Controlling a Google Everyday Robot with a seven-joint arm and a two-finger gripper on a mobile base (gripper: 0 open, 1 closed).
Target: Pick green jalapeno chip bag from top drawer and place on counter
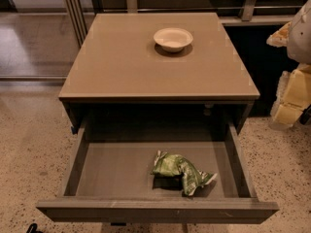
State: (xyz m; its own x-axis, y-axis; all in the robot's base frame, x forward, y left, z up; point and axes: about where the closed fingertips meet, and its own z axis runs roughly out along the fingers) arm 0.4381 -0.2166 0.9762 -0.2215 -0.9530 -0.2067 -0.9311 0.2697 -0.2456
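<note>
The green jalapeno chip bag (182, 171), crumpled shiny foil with pale markings, lies right of centre in the pulled-out top drawer (112, 171), a white bowl (173, 39) sits on the worktop (121, 64), and my jaws hang at the right edge, released

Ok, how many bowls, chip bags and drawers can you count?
Round white bowl, on the flat tan counter: 1
Crumpled shiny green foil chip bag: 1
Open grey-brown top drawer, holding the bag: 1
Total: 3
The pincer is in view.
</note>
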